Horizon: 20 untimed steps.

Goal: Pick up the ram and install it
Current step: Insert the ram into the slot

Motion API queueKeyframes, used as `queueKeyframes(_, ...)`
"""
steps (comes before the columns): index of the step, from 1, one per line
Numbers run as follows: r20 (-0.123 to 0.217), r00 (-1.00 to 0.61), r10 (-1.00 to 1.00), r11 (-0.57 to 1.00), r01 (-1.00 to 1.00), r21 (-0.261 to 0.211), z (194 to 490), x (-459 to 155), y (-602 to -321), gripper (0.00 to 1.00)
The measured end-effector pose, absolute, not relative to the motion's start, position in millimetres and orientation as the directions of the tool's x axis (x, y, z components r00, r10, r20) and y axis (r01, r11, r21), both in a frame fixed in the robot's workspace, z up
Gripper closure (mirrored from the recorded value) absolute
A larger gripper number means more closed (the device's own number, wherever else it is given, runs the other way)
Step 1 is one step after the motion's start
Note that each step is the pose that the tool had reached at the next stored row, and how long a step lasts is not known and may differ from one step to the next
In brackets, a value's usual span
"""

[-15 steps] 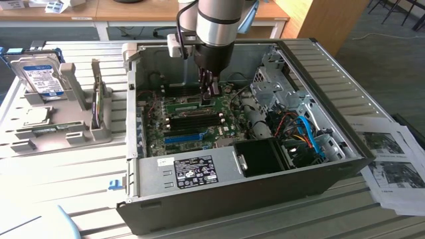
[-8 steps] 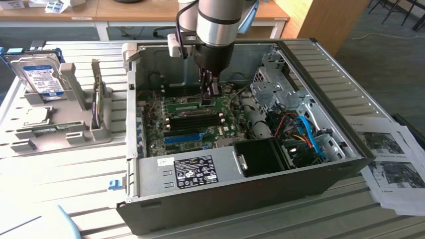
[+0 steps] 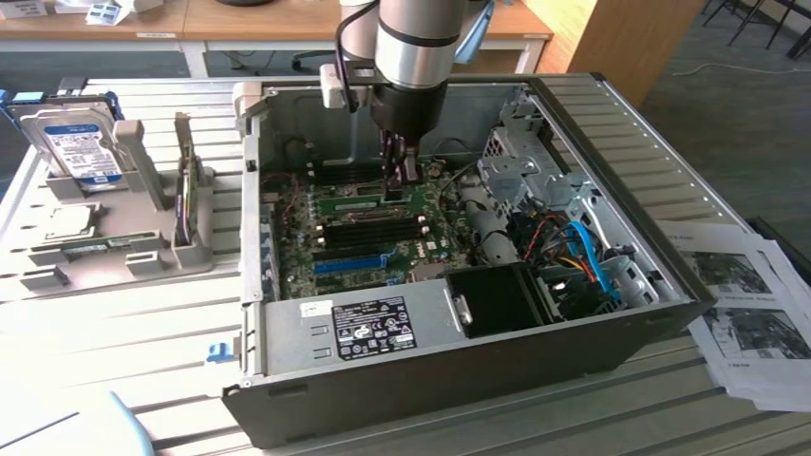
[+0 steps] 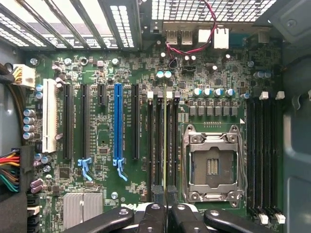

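My gripper (image 3: 402, 182) reaches down into the open computer case (image 3: 609, 152), just above the motherboard (image 3: 367, 242). In the wrist view the black fingers (image 4: 154, 216) are shut on the ram (image 4: 165, 145). I see it edge-on as a thin green-yellow strip. It hangs in line with the black memory slots (image 4: 158, 145) beside the empty CPU socket (image 4: 212, 162). I cannot tell whether its lower edge touches a slot.
A long blue slot (image 4: 117, 124) and several black expansion slots lie beside the memory slots. More memory slots (image 4: 265, 155) run past the socket. A grey fixture (image 3: 114, 247) at the exterior view's left holds a hard drive (image 3: 79, 142) and a thin upright board (image 3: 188, 204). Papers (image 3: 747, 304) lie at its right.
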<state>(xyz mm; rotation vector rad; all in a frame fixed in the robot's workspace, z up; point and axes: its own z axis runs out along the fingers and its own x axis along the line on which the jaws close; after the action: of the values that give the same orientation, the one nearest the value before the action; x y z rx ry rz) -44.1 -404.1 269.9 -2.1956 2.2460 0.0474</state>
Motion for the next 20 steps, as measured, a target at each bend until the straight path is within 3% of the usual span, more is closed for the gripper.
queueKeyframes(20,-0.021,-0.023,-1.000,0.022,-1.000,0.021,269.9,-41.4,-409.4,0.89)
